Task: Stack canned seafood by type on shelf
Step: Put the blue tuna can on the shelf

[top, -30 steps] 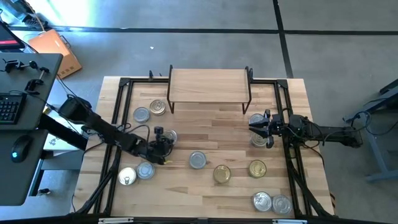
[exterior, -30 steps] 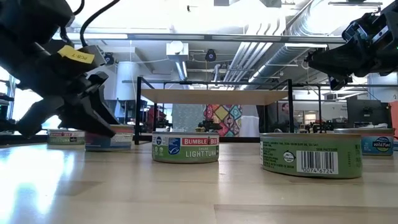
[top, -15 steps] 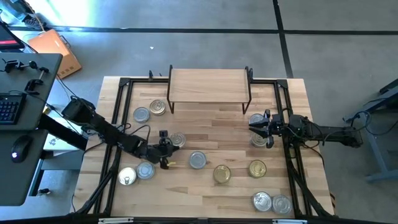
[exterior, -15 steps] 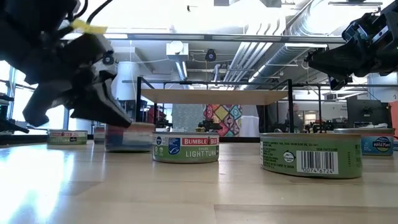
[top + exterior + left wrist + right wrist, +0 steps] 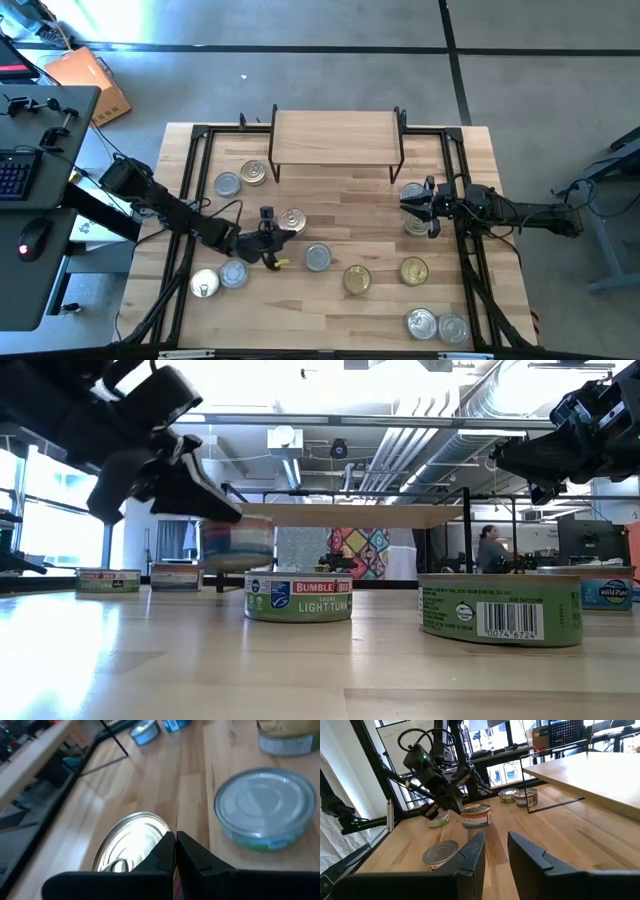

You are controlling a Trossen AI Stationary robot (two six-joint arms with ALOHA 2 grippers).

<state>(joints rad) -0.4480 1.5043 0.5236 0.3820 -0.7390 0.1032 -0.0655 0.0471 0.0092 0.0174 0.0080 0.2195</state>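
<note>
My left gripper (image 5: 272, 232) is shut on a can with a silver pull-tab lid (image 5: 131, 845). It holds the can in the air (image 5: 237, 543) left of the table's middle, in front of the shelf (image 5: 335, 138). Several more cans of seafood stand on the tabletop: two (image 5: 240, 179) by the shelf's left leg, two (image 5: 219, 279) at the near left, one (image 5: 318, 257) beside the held can, and others to the right. My right gripper (image 5: 415, 207) waits above the table's right side, open, with nothing between its fingers (image 5: 472, 851). My left gripper has the can by the edge of its lid (image 5: 159, 832), on the side nearest the arm. Its two fingers (image 5: 192, 856) stand close together there and hide what lies between them. They slant downward from the table's left. The can hangs level, lid up, clear of the table.
A black metal frame (image 5: 192, 190) runs along the table's left and right sides. Two cans (image 5: 413, 192) stand under the right gripper. There is bare wood (image 5: 340, 200) between the shelf and the row of near cans. A person (image 5: 490, 545) shows in the room beyond.
My left gripper has risen and gone toward the table's right and far side, tipping closer to level. The can that stood on the table in front of it has come up with it and now hangs clear of the wood.
</note>
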